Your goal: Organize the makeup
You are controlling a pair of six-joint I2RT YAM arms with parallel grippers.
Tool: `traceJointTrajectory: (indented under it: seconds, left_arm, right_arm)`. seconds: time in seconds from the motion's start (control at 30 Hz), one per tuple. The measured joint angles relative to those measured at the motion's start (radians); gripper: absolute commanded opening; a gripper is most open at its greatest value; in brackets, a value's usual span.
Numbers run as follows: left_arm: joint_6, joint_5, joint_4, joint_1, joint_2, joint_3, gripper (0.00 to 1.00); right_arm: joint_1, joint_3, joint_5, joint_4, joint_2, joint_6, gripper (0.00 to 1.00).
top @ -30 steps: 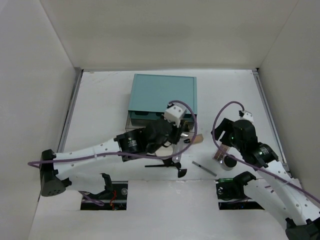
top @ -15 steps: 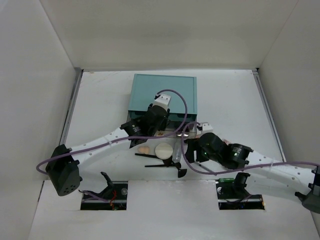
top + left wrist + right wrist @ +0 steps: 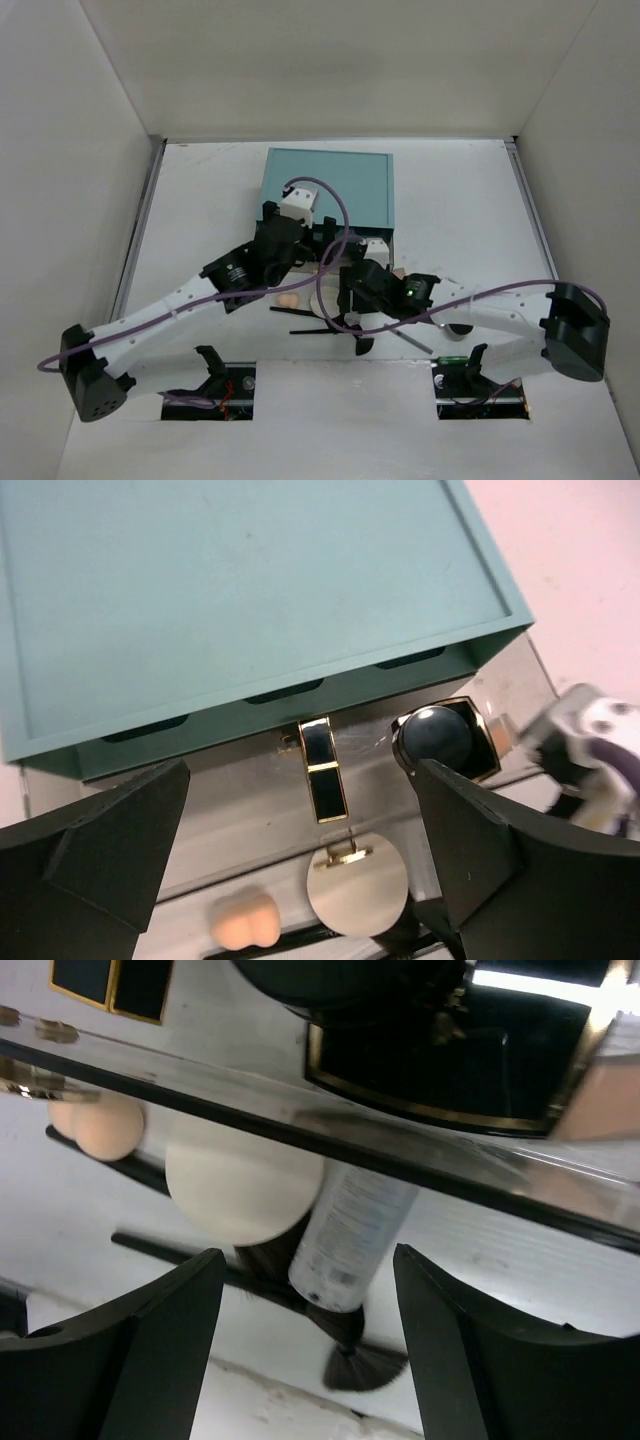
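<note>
Clear plastic, lying on its side on the white table (image 3: 200, 200), the bottle (image 3: 352, 1228) sits straight ahead of the right gripper (image 3: 308, 1253), in the gap between its two spread fingers. Its long axis runs roughly along the gripper's reach, slanting slightly. A squeeze would therefore cross its width (the easy way to take it). Its far end is tucked under the clear front lip of the pulled-out drawer (image 3: 230, 810). Nothing is gripped yet. The right arm is plainly the nearer one.

The left gripper (image 3: 300, 780) hangs over the drawer with its jaws wide apart and empty. Below it the teal box (image 3: 240, 590) has that drawer open, and inside lie the palette (image 3: 323, 770) and the black jar (image 3: 438, 738).

Out on the table, the round cream puff (image 3: 235, 1185) touches the bottle's side. The peach sponge (image 3: 100, 1125) is just beyond it, and the black brushes (image 3: 355, 1365) lie underneath. The pencil (image 3: 408, 337) lies apart to the right.
</note>
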Motion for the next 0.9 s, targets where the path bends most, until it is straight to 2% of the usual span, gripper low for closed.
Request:
traceJointTrajectory:
  seconds: [0.33, 0.6, 0.73, 0.8, 0.9]
  left_arm:
    - [-0.052, -0.108, -0.135, 0.002, -0.277, -0.053, 1.0]
    - [-0.1, -0.154, -0.215, 0.037, -0.352, -0.075, 1.0]
    - [-0.112, -0.156, -0.233, 0.053, -0.354, -0.083, 1.0]
    - [-0.116, -0.156, -0.239, 0.061, -0.354, -0.083, 1.0]
    - [-0.119, -0.156, -0.243, 0.073, -0.354, -0.083, 1.0]
  right_arm:
    - [0.019, 0.033, 0.096, -0.009, 0.154, 0.139, 0.71]
    - [0.043, 0.031, 0.136, -0.029, 0.183, 0.201, 0.64]
    - [0.058, 0.031, 0.161, -0.035, 0.191, 0.224, 0.52]
    - [0.066, 0.031, 0.171, -0.042, 0.192, 0.233, 0.38]
    - [0.082, 0.031, 0.187, -0.064, 0.18, 0.256, 0.28]
